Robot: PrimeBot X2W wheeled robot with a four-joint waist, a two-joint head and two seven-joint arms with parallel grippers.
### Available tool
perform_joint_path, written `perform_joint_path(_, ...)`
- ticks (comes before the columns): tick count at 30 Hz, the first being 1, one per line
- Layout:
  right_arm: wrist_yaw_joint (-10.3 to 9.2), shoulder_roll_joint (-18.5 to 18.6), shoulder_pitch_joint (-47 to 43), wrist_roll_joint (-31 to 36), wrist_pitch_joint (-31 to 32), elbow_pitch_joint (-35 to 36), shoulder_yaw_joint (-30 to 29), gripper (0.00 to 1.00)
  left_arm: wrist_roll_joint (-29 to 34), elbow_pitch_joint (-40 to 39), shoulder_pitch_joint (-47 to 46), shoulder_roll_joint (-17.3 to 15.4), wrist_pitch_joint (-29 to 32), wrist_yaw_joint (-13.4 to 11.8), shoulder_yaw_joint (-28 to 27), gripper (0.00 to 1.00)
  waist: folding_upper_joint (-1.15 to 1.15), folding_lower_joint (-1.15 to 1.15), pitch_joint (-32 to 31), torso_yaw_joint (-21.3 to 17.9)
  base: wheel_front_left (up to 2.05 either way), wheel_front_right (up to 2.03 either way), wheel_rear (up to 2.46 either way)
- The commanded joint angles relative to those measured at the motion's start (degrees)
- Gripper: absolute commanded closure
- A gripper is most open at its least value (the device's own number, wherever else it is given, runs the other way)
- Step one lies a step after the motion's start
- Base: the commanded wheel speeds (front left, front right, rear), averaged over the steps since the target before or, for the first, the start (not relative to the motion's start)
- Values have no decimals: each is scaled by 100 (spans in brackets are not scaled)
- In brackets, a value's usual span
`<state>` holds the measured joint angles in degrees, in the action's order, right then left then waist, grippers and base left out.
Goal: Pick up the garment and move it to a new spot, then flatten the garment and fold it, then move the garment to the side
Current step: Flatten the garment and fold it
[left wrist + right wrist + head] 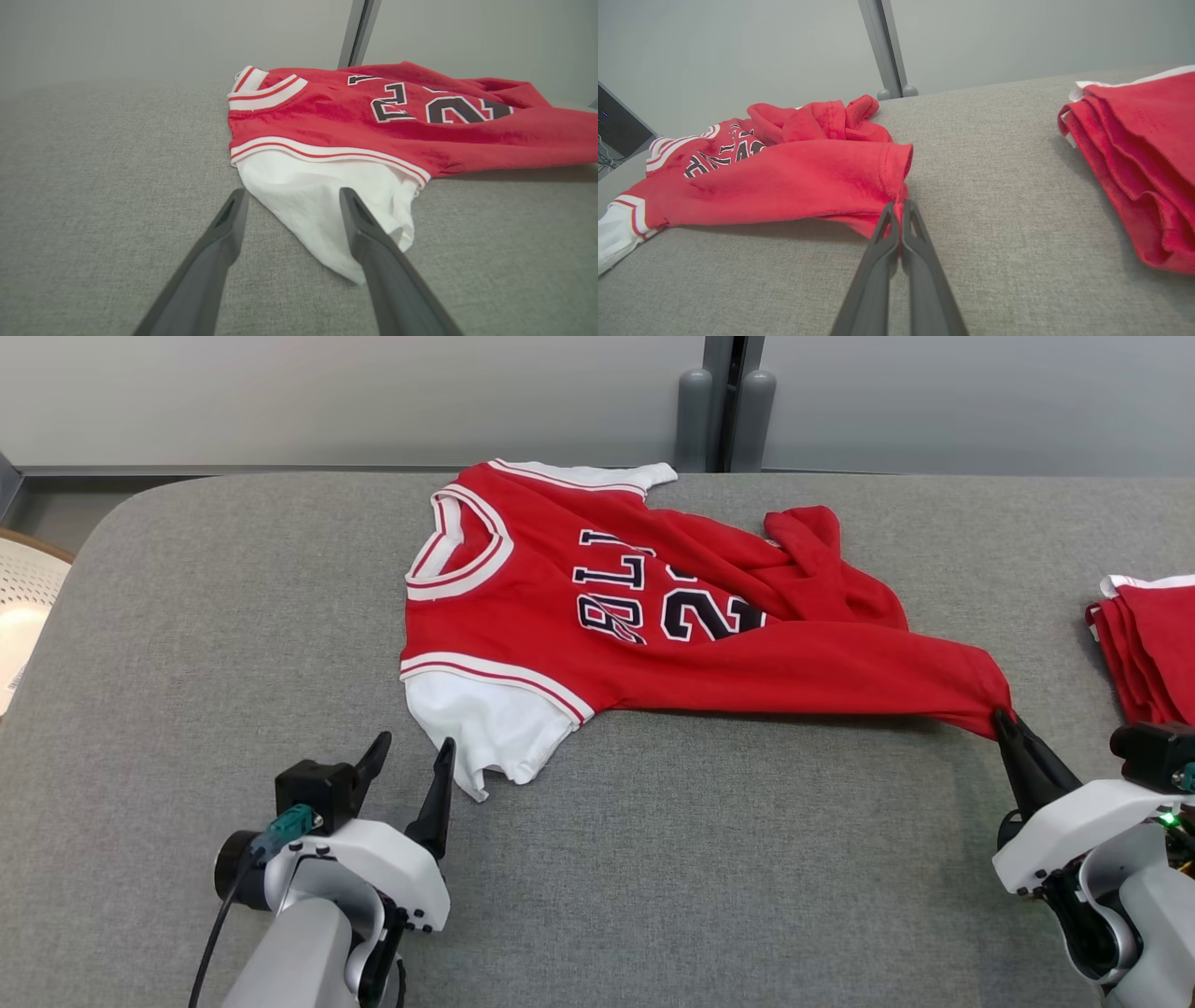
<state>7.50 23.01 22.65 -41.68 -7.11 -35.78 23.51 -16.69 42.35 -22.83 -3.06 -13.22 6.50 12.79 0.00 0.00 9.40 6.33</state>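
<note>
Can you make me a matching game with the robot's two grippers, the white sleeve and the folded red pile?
Things:
1. left gripper
2. right gripper
3. white sleeve
4. folded red pile

Descriptions:
A. shut, pinching a corner of the red jersey
B. at the far right of the grey table
C. wide open, holding nothing
D. lying right beside the open gripper

Pairs: 1-C, 2-A, 3-D, 4-B
</note>
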Motion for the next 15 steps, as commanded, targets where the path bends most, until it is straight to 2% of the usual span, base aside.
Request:
perform_joint_path(1, -3, -9, 61, 47, -14, -22, -15, 100, -23, 46, -36, -41, -32, 24, 15, 0, 0, 0, -4, 2, 0, 0, 0)
perform_joint_path(7, -3, -96, 64, 117, -12, -74, -53, 100, -119, 334, 72, -20, -47, 65, 270, 0, 0, 0, -57, 59, 0, 0, 0)
perform_joint_path(15, -3, -82, 64, 185, 59, -50, 3, 100, -582, 581, -93, -2, 141, 99, 753, 0, 0, 0, -134, 52, 0, 0, 0)
